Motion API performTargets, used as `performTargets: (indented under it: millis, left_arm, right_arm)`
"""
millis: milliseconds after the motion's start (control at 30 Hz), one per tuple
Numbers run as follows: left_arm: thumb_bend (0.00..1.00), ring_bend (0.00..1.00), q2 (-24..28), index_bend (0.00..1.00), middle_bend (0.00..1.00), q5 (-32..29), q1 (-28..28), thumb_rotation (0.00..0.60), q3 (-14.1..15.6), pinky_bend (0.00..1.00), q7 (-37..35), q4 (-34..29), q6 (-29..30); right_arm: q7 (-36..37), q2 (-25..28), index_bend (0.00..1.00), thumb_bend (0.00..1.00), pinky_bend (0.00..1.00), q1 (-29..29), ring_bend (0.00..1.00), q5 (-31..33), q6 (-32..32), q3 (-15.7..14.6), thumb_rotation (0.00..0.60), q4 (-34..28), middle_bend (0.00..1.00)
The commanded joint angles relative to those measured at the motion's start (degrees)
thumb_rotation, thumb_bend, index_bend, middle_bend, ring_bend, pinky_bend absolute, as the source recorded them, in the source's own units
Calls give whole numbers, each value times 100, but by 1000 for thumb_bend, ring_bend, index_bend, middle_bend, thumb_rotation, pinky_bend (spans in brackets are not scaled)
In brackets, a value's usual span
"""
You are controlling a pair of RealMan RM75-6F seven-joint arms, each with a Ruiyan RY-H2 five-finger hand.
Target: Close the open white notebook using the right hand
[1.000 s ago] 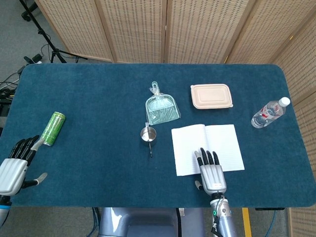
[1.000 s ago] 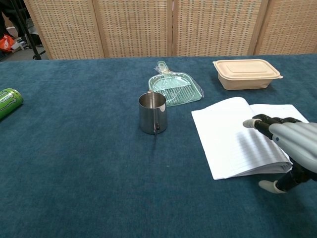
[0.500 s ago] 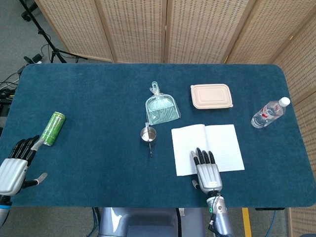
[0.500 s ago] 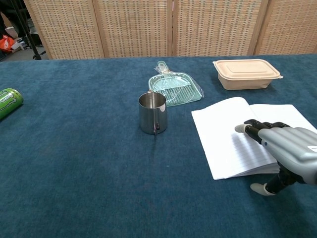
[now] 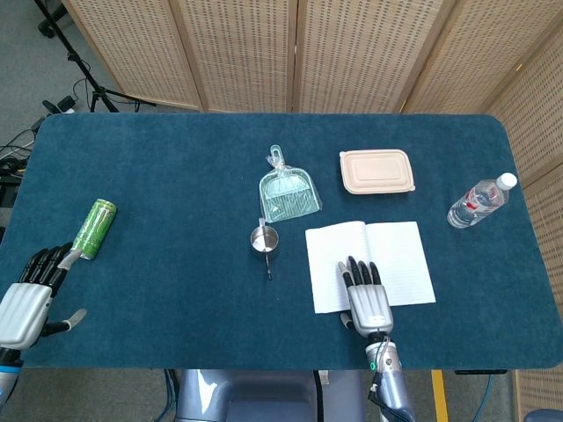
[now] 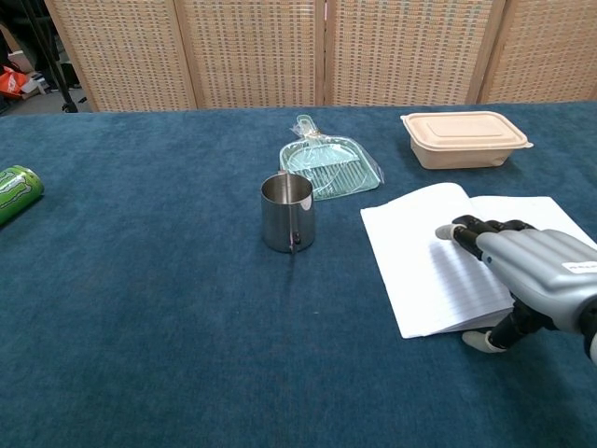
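The right robot hand (image 5: 366,297) is drifting leftward over the notebook (image 5: 369,265): a second ago it was sitting above the middle of the near edge, and now it is lying over the left page. From the chest view the same robot hand (image 6: 527,273) is stretched out flat, fingers (image 6: 466,229) extended side by side and holding nothing, with the thumb hanging down just off the notebook's (image 6: 438,261) near edge. I cannot tell whether the palm is actually pressing the paper or only floating just above it.

To my eye this shift is a setting-up move. The robot hand seems to be working its way toward the outer edge of the left page, where the fingers could get under a cover and swing it across. No page is lifting yet, so the closing itself is not yet begun.

The notebook is lying open and flat on the right half of the counter, in front of the beige lidded box (image 5: 376,170) and to the right of the small steel cup (image 5: 263,238). Spread open, its long side is running left to right, while the spine is running away from the robot, from the near edge toward the far one.

The left robot hand (image 5: 25,297) is hovering at the near left corner, fingers apart, holding nothing.
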Motion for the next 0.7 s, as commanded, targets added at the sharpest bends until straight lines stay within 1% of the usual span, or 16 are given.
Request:
performTargets:
  millis: [33,367,433,567,700]
  left_arm:
    - [190,0,3,0,0,-5,3,600,-4,0,-10,2,10]
    - [190,0,3,0,0,41,3,600,15,0,-22,-1,21]
    - [190,0,3,0,0,38,3,600,12,0,-27,-2,26]
    - [190,0,7,0,0,39,4,600,15,0,-42,1,27]
    - [190,0,12,0,0,52,3,600,23,0,-57,-2,25]
  right_arm:
    - [13,3,0,260,0,25,0,63,-21,24,600,51,0]
    - [108,-50,0,265,0,120,0,56,-70,34,600,247,0]
    - [155,-61,0,306,0,124,0,26,-65,24,600,297,0]
    - [350,-75,0,432,0,107,0,-97,-33,6,600,398,0]
    - [514,-77,0,492,0,83,0,-198,17,7,600,465,0]
